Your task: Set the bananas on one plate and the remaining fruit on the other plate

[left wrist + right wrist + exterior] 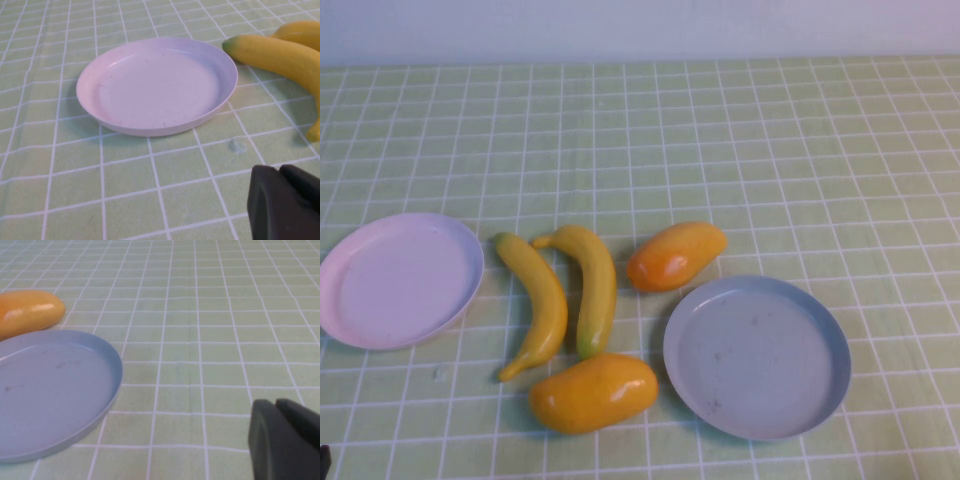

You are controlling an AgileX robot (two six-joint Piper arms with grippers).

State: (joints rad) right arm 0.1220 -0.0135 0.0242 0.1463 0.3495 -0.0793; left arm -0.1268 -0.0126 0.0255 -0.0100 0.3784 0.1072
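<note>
Table: a light green cloth with a white grid covers the whole work surface; a pale wall runs along the far edge.
Pink plate: the pale pink-lilac plate sits at the left of the table and holds nothing. In the left wrist view it lies flat on the cloth, with a green banana tip close beside its rim.
Grey-blue plate: the grey-blue plate sits at the near right, also bare. The right wrist view shows its raised rim, with the deeper orange fruit just beyond it.
Bananas: two yellow bananas lie side by side on the cloth between the plates. The left banana is near the pink plate; the right banana is just beside it, its greenish tip pointing to the near side.
Other fruit: the deeper orange fruit lies on the cloth just beyond the far left rim of the grey-blue plate. The yellow-orange fruit lies at the near side, close to the near tips of the bananas and just left of the grey-blue plate.
Left gripper: the left gripper shows only as a dark shape in its own wrist view, above the cloth near the pink plate; it is shut on nothing.
Right gripper: the right gripper shows as a dark shape in its wrist view, above the cloth beside the grey-blue plate; it is shut on nothing too.
</note>
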